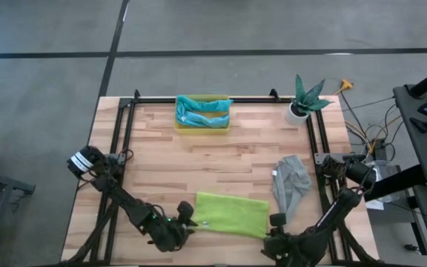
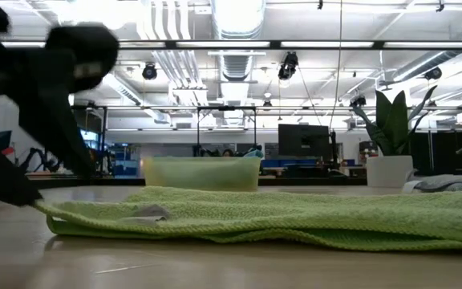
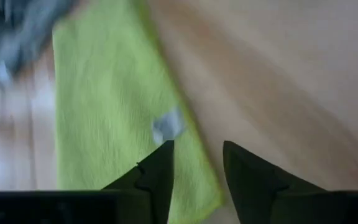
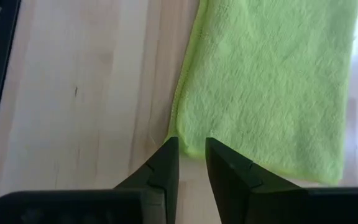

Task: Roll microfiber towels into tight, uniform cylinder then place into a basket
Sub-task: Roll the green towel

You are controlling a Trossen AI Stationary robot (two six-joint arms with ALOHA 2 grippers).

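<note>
Watching two corners here. Lime green flat microfiber towel (image 1: 232,214) lies spread on the pale wooden table (image 1: 221,159), w/ left gripper (image 3: 194,158) at one near corner and right gripper (image 4: 191,152) at the other.

Left claw: fingers parted narrow, nothing pinched; towel edge sits just under and beside the tips, small white tag (image 3: 166,126) just ahead. Right claw: narrow gap too, tips right at the towel's corner hem, no cloth between them that I can see.

Risks for you:
- close now and either claw may nip bare wood, not fabric; edge lies flat.
- one side catching w/o the other = skewed roll, cone not cylinder.
- tag may bunch in the first turn.

Grey crumpled towel (image 1: 290,182) lies beyond the right claw; may snag the arm. Yellow translucent plastic basket (image 1: 202,123) sits far ahead, teal rolled towels (image 1: 202,111) inside.
</note>
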